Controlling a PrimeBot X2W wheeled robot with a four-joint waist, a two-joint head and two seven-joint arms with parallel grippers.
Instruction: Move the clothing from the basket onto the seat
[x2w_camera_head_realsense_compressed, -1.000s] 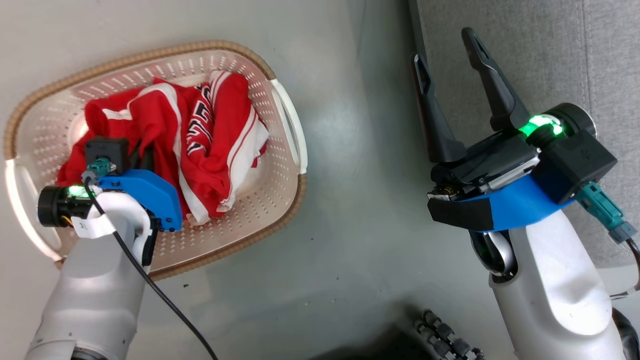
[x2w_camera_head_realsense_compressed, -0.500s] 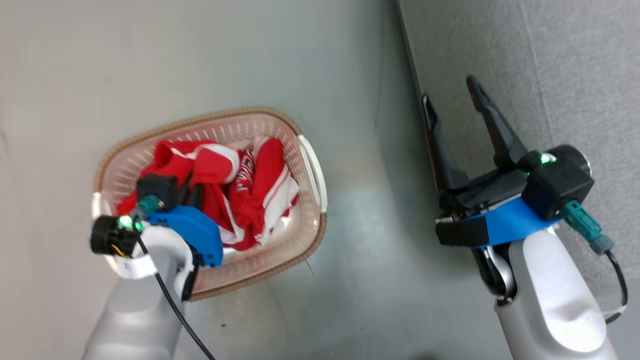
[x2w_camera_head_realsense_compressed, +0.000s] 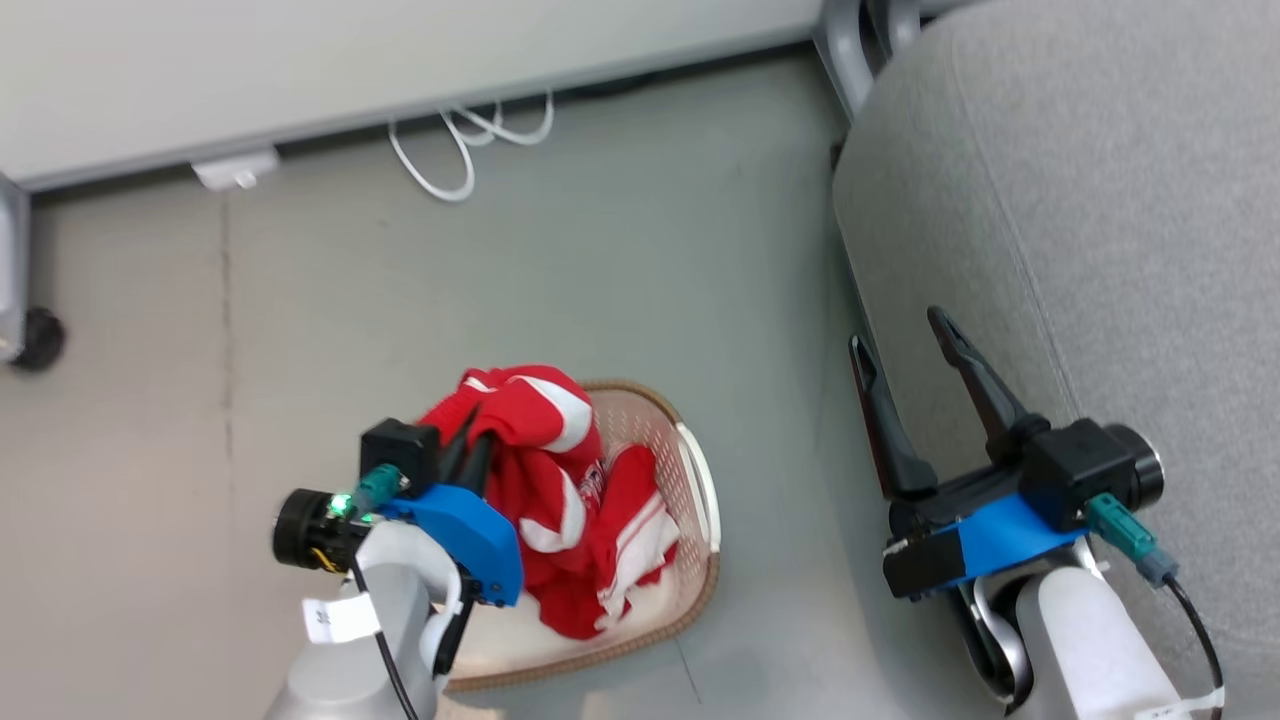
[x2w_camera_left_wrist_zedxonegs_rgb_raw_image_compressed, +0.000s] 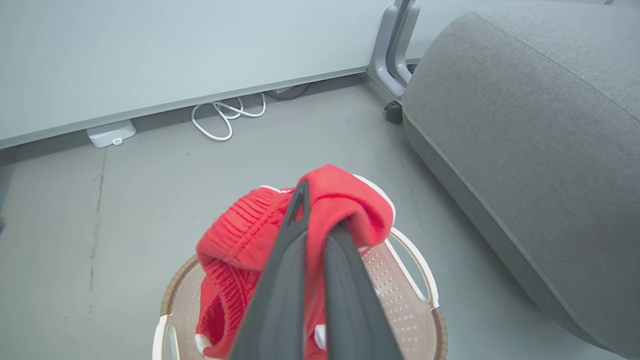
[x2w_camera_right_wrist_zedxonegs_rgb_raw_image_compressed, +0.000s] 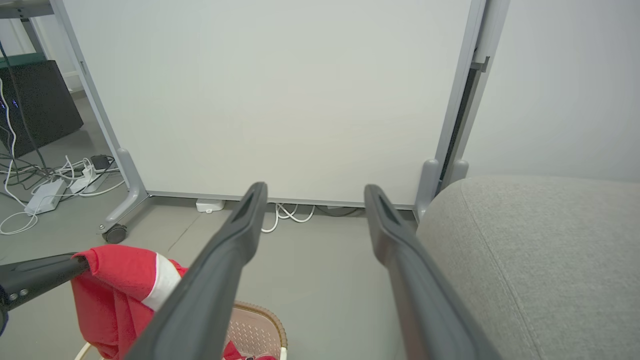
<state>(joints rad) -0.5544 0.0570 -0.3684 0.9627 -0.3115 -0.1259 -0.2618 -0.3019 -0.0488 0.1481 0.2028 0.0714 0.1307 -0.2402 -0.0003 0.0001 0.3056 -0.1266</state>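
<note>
Beside the large light-grey fabric sofa (x2w_camera_head_realsense_compressed: 1100, 200) stands the oval cream plastic laundry basket (x2w_camera_head_realsense_compressed: 712, 575). 1 red white-striped garment (x2w_camera_head_realsense_compressed: 530, 415) has just risen above its rim, pinched tight in the left tool (x2w_camera_head_realsense_compressed: 472, 445), ready for carrying across; the right tool (x2w_camera_head_realsense_compressed: 895, 335) gapes wide, empty.

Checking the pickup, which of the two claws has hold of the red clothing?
The left claw: shut on the red clothing above the basket. The right claw stands wide open by the seat, empty.
</note>
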